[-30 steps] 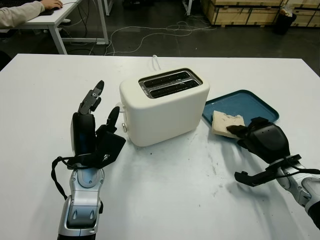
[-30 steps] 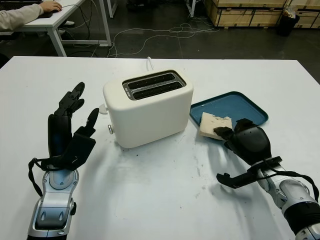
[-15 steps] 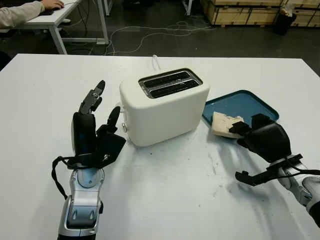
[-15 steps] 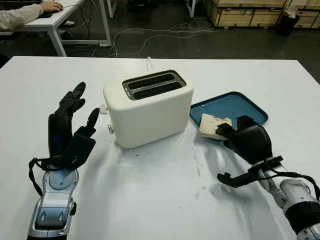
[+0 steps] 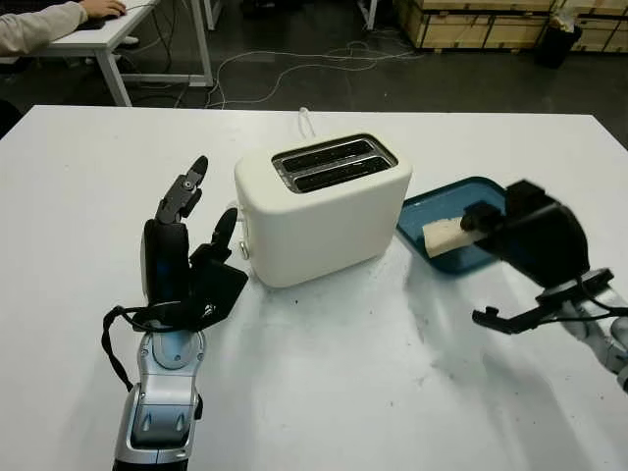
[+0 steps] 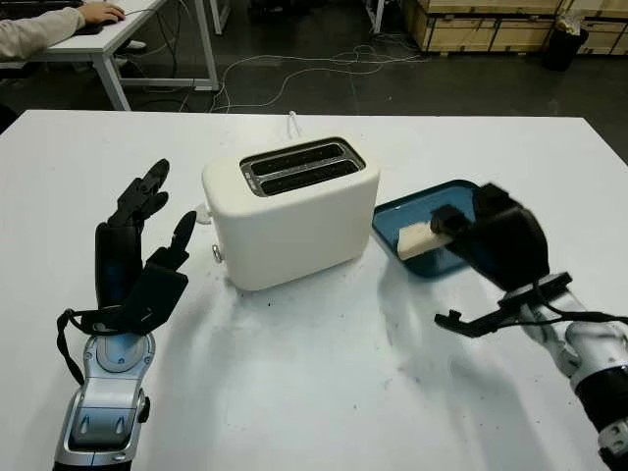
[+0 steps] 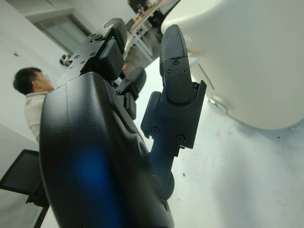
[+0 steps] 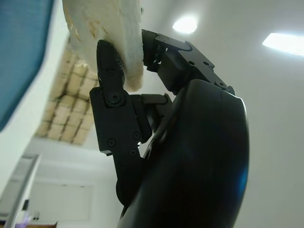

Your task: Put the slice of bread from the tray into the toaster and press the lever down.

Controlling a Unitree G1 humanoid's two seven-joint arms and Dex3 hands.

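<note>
My right hand (image 5: 525, 235) grips the bread slice (image 5: 444, 235), lifted above the blue tray (image 5: 442, 201) beside the white toaster (image 5: 324, 206). My left hand (image 5: 186, 265) is open, left of the toaster, above the counter (image 5: 324, 373).

- Dark floor (image 5: 324, 59) at 12 o'clock, cables (image 5: 265, 64) trailing across it.
- White desk (image 5: 118, 39) at 10 o'clock; a person's sleeve (image 5: 39, 27) on it.
- Wooden crates (image 5: 471, 22) at 1 o'clock.

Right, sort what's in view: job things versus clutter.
Job: bread, held by right hand above tray; toaster; left hand, open beside toaster.
Clutter: floor cables, crates, person's desk.
</note>
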